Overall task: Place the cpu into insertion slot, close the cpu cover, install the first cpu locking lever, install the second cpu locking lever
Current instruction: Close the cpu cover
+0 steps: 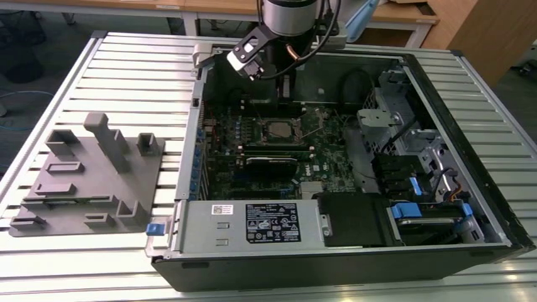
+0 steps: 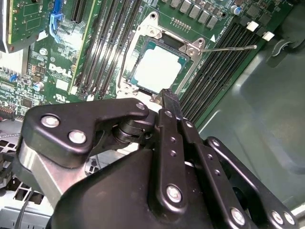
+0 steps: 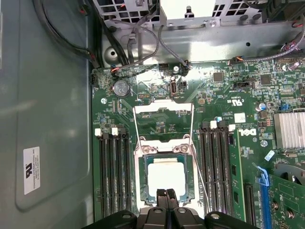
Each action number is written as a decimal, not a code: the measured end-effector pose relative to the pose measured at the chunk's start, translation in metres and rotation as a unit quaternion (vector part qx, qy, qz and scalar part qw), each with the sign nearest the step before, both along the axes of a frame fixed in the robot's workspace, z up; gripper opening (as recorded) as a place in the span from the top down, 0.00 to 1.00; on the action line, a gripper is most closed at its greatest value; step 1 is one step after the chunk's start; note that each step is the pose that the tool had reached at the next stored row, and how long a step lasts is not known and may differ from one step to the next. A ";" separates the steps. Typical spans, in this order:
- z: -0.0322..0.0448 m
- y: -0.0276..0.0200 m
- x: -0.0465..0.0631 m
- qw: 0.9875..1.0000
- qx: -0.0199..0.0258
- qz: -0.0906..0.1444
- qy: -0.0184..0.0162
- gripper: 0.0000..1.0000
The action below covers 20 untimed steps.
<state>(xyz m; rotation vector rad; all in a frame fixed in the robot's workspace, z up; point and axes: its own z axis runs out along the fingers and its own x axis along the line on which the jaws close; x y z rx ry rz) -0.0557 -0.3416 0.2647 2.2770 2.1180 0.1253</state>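
Note:
The cpu [image 3: 166, 177] lies flat in the insertion slot [image 3: 143, 191], its silver-grey top bare; both wrist views show it, the cpu [image 2: 157, 67] set inside the silvery rim of the insertion slot [image 2: 143, 33]. The cpu cover [image 3: 163, 108] looks swung open, its windowed frame lying back beyond the socket. Two thin wire levers [image 3: 199, 162] stand loose beside the socket, one lever [image 2: 228, 47] sticking out sideways. My gripper [image 3: 167, 194] hangs just above the socket's edge, shut, with nothing between its fingers. In the exterior view my gripper [image 1: 285, 97] sits over the socket [image 1: 280, 129].
Long black memory slots [image 3: 112, 171] flank the socket on both sides. The open computer case [image 1: 470, 145] holds cables, a drive cage and a power supply [image 1: 251, 223]. A grey fixture block [image 1: 92, 176] stands on the slatted table at the exterior view's left.

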 end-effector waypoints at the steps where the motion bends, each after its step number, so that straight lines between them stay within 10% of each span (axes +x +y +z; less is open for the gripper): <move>1: 0.0000 0.0000 0.000 1.000 0.000 0.000 0.000 0.89; 20: 0.0000 0.0000 0.006 1.000 0.000 0.000 0.000 0.89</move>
